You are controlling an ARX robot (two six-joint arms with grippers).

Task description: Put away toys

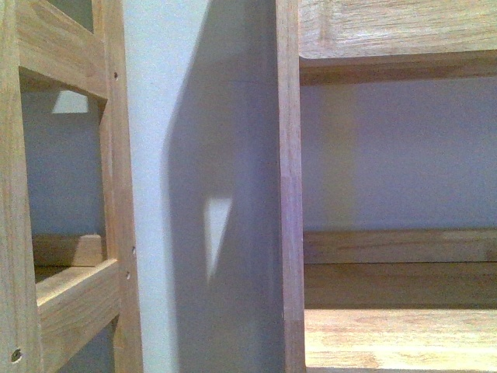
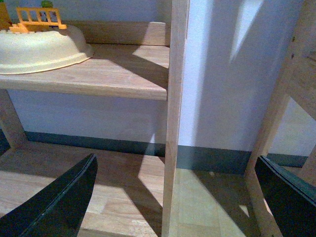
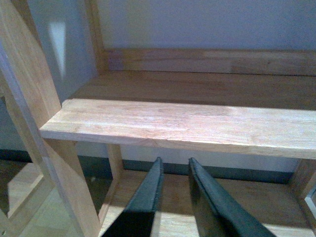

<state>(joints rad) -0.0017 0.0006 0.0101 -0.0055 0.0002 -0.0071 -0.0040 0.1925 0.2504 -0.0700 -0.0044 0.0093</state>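
Front view: two wooden shelf units stand against a pale wall, one at the left (image 1: 74,287) and one at the right (image 1: 396,326), with a strip of bare wall (image 1: 155,155) between them. The shelf boards that show carry nothing. No arm and no plush toy appear here.

Left wrist view: the left gripper (image 2: 180,197) has its jaws spread wide, one dark finger at each lower corner, and nothing lies between them. Ahead is one wooden upright (image 2: 175,118) and a shelf board holding one cream bowl-shaped thing (image 2: 39,49), with one small orange fence-like piece (image 2: 39,19) on top of it. No plush animal shows.

Right wrist view: the right gripper (image 3: 173,192) has its jaws nearly closed, only a narrow gap between them, and they hold nothing. They sit below one bare, light wooden shelf board (image 3: 182,123).

Count: two shelf units, one bowl-shaped thing, one orange piece, no plush toys. The toy is in none of the views, so I cannot tell where it is. With both grippers empty, either it is already stowed out of sight or it is yet to be fetched.
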